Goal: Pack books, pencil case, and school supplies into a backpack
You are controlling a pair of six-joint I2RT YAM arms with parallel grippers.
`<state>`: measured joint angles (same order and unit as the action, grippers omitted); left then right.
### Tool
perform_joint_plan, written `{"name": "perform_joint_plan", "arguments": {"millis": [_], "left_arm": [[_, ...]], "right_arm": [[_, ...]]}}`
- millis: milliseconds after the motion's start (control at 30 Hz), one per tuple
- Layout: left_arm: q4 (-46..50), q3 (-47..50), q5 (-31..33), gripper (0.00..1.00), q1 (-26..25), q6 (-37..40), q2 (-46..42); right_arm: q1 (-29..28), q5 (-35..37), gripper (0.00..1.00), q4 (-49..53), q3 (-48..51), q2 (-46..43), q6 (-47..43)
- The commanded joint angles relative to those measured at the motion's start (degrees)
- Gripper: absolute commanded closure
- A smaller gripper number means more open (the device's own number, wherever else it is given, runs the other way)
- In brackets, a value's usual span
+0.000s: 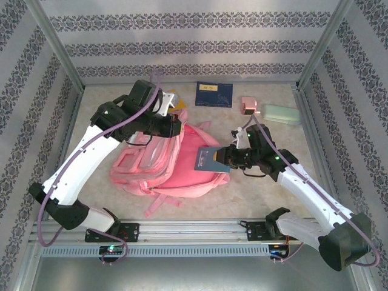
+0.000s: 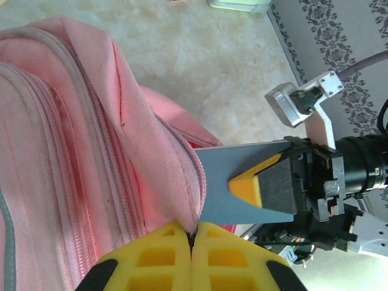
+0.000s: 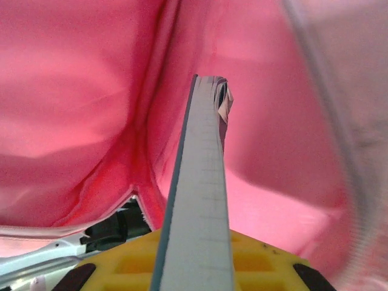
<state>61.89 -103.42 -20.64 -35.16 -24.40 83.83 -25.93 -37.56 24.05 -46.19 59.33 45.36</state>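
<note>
Pink fabric at the zip edge of the backpack is pinched in your left gripper, holding the mouth open so your right gripper, clamped on a blue-grey book (its leading end already inside), can slide it in, while the pencil case lies far right.

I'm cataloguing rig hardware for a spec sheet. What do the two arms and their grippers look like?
The left arm and right arm have white shells between black joints, each trailed by a lilac cable. The left gripper has yellow fingers with square recesses; the right gripper is yellow-tipped on a black body, with a white bracket.
</note>
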Motion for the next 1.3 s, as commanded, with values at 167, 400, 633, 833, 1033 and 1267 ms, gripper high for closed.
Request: {"name": "perform_joint_plan", "arguments": {"millis": [167, 400, 633, 833, 1033, 1267], "left_arm": [[-2.0, -9.4, -7.9, 1.0, 0.4, 0.2, 4.1], [-7.7, -10.3, -14.1, 1.0, 0.3, -1.8, 6.0], [-11.3, -13.3, -17.5, 1.0, 0.4, -2.0, 8.2], [-15.8, -14.7, -21.3, 1.0, 0.3, -4.8, 10.3], [-17.9, -15.0, -22.6, 1.0, 0.3, -6.1, 11.4], [-15.3, -15.2, -19.6, 1.0, 0.4, -3.5, 11.3]], "right_arm": [[-2.5, -4.4, 1.0, -11.7, -2.6, 3.7, 3.6], [-4.9, -2.3, 1.0, -22.7, -6.8, 17.5, 12.4], [-9.2, 1.3, 1.0, -30.1, -9.3, 30.8, 18.9], [-12.6, 6.5, 0.94, -32.3, -12.6, 40.3, 21.5], [-15.6, 9.8, 0.74, -40.9, -14.1, 48.8, 27.3], [-14.5, 10.9, 0.4, -38.1, -13.4, 44.7, 22.9]]}}
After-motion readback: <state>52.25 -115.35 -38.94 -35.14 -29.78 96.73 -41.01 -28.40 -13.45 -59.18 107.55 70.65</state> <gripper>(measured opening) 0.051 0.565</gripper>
